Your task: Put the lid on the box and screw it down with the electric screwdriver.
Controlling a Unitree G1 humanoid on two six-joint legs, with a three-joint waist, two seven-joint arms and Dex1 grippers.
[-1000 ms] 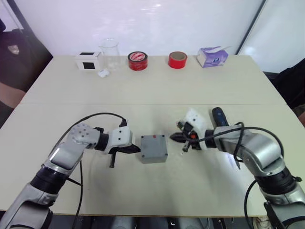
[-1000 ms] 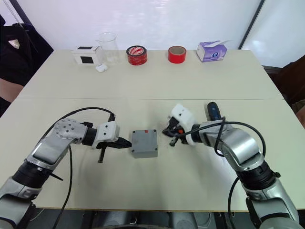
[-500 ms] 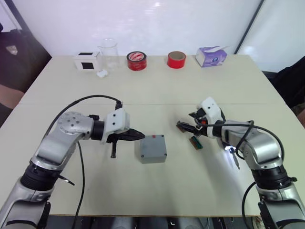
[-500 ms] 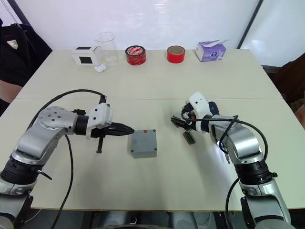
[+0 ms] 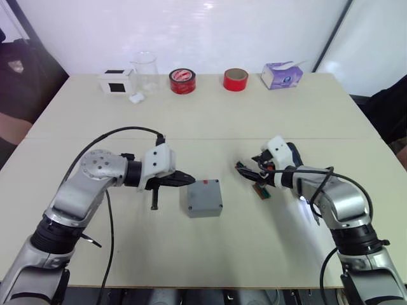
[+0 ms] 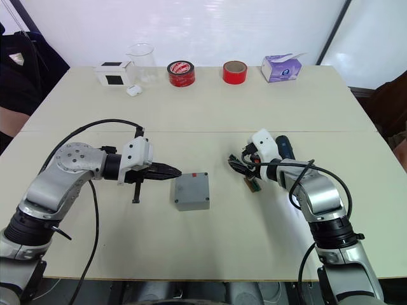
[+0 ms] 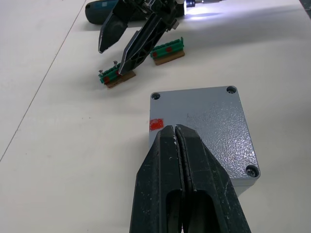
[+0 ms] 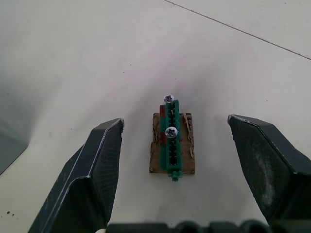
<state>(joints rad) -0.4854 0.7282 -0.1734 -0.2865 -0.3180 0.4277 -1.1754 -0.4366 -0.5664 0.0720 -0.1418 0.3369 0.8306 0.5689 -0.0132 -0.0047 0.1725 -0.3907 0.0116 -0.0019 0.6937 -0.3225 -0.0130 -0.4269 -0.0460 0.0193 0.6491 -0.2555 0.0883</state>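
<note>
The grey box (image 5: 205, 197) sits mid-table with the lid (image 7: 204, 131) lying flat on top, screws in its corners and a red mark at one edge. My left gripper (image 5: 189, 182) is shut and empty, its tips hovering at the box's left edge. Just right of the box my right gripper (image 5: 247, 170) stands open above a green terminal block (image 8: 171, 141) with screws standing in it. A second green block (image 7: 167, 50) lies close by. The dark electric screwdriver (image 6: 284, 147) lies on the table behind my right wrist.
Along the far edge stand a white box with a black square (image 5: 118, 81), a clear beaker (image 5: 145, 71), two red tape rolls (image 5: 182, 81) (image 5: 236, 79) and a tissue box (image 5: 283, 75). A black cable loops over my left arm.
My right gripper has opened and drawn back to the right, away from the box, and is now closing over a green block on the table. My left gripper lifted off the box's side and hovers at its edge.
</note>
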